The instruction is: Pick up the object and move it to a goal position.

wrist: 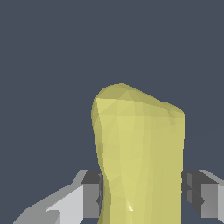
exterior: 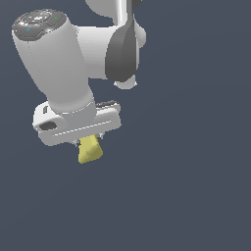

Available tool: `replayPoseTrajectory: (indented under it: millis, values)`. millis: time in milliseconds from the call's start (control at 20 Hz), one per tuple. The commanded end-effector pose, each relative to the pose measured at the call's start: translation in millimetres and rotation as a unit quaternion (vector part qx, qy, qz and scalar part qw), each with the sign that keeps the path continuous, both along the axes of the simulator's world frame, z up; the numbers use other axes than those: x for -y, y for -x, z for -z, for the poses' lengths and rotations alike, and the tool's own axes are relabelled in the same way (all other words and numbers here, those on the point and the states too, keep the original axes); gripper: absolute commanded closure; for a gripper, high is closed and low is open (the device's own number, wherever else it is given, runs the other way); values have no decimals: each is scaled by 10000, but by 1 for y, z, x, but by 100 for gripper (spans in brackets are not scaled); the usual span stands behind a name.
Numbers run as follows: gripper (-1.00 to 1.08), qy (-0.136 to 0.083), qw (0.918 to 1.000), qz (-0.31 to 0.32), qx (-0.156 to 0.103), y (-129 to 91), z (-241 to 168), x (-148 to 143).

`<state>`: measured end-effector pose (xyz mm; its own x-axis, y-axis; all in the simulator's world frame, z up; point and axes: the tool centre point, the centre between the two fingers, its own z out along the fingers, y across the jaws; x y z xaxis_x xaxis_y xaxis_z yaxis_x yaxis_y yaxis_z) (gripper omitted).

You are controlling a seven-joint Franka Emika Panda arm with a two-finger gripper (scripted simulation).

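The object [exterior: 90, 150] is a small plain yellow block with soft rounded edges. In the exterior view it sticks out below the white hand of the arm, and the gripper [exterior: 89, 142] is mostly hidden behind that hand. The wrist view shows the object [wrist: 140, 153] large and upright between the two grey fingertips [wrist: 92, 192], which press on its two sides. The gripper [wrist: 142, 194] is shut on it.
A plain dark grey-blue surface [exterior: 186, 196] fills the background in both views. The white arm [exterior: 54, 63] with its dark joint takes up the upper part of the exterior view. No other objects show.
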<state>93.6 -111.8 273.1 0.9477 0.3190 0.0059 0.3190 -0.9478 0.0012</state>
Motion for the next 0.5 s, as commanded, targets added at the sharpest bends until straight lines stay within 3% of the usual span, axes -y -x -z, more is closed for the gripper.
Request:
replayPoseTrajectory:
  millis: [0, 450]
  values:
    - [108, -2, 10000, -2, -7, 4, -24, 13]
    - [108, 0, 10000, -1, -20, 14, -99, 53]
